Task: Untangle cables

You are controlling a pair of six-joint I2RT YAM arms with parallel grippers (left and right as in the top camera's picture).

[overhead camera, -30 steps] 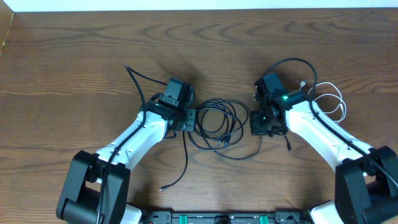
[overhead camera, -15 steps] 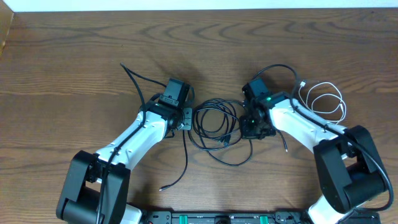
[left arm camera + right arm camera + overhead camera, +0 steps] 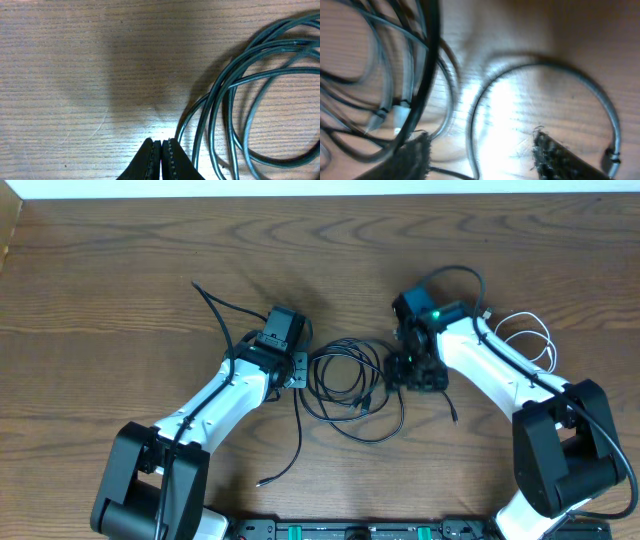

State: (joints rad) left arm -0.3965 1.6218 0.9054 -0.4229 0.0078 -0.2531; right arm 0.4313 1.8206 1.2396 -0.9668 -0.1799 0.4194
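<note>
A tangle of black cables (image 3: 346, 383) lies looped at the table's middle, between the two arms. My left gripper (image 3: 303, 370) sits at the tangle's left edge, and in the left wrist view this gripper (image 3: 162, 146) is shut with nothing seen between its fingers; the loops (image 3: 227, 100) lie just to its right. At the tangle's right edge my right gripper (image 3: 408, 372) stands open. In the right wrist view a thin black strand (image 3: 471, 135) runs on the table between the open fingers (image 3: 412, 157), touching neither. A white cable (image 3: 528, 340) lies coiled at the right.
A single black cable (image 3: 298, 435) runs from the tangle by the left gripper down to a plug end (image 3: 260, 481) near the front edge. The arms' own thick black wires arch over the right wrist (image 3: 455, 275).
The right gripper was shut at the tangle's right side and now stands open; its wrist has shifted slightly left. The left arm has not moved.
</note>
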